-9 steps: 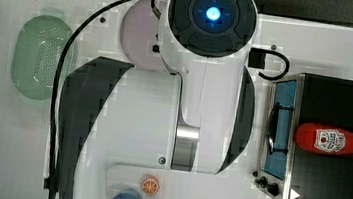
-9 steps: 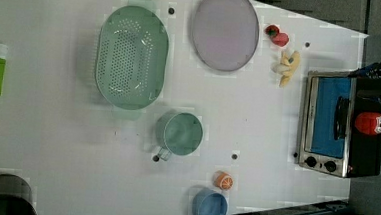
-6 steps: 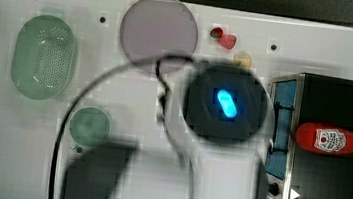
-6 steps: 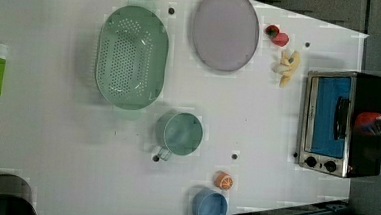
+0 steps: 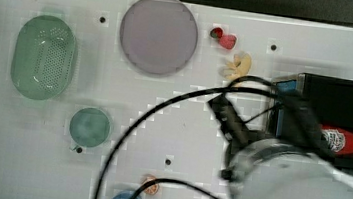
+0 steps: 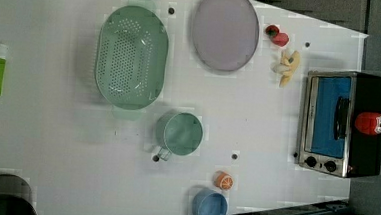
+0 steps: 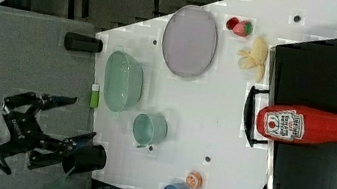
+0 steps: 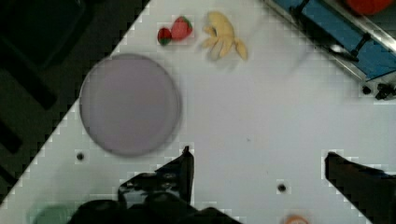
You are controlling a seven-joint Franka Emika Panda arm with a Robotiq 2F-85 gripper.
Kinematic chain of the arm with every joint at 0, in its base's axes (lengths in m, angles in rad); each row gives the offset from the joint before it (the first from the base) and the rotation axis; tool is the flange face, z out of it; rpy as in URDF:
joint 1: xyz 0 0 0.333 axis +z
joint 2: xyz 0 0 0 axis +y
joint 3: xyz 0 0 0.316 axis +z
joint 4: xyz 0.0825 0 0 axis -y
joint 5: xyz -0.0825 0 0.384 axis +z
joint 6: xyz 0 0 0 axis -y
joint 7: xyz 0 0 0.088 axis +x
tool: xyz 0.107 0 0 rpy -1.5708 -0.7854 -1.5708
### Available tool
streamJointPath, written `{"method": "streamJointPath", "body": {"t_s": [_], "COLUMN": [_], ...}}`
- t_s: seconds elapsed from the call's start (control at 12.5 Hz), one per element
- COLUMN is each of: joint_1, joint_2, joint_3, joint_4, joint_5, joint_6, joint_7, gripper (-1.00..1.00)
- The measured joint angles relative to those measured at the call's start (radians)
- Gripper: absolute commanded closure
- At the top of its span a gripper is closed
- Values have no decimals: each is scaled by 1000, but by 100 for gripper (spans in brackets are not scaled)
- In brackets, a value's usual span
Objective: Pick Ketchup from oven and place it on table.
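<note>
A white counter [image 6: 50, 154] holds a black toaster oven [image 6: 342, 124] with a blue glass door. The red ketchup [image 7: 308, 126] bottle lies on its side on top of the oven, its white cap pointing away from the door. In the wrist view the pincer [image 8: 259, 172] hangs above the bare counter with its two dark fingers [image 8: 180, 172] spread wide apart, holding nothing, well apart from the ketchup. Also on the counter are a pale purple plate [image 6: 226, 29], a green colander [image 6: 131, 56], a green cup [image 6: 179, 133], a strawberry [image 6: 280, 39] and a blue bowl [image 6: 210, 207].
</note>
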Motion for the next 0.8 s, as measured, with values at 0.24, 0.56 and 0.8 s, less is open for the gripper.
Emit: {"method": "streamJointPath", "body": {"t_s": [0.24, 0.56, 0.8], "joint_1": [5, -44, -53], "joint_2": [69, 193, 279], "joint_3": [-127, -272, -372], "joint_4": [-9, -19, -35], "joint_5": [37, 6, 7], "joint_6": [45, 110, 245], "joint_7": [4, 8, 8], "gripper": [-100, -100, -100]}}
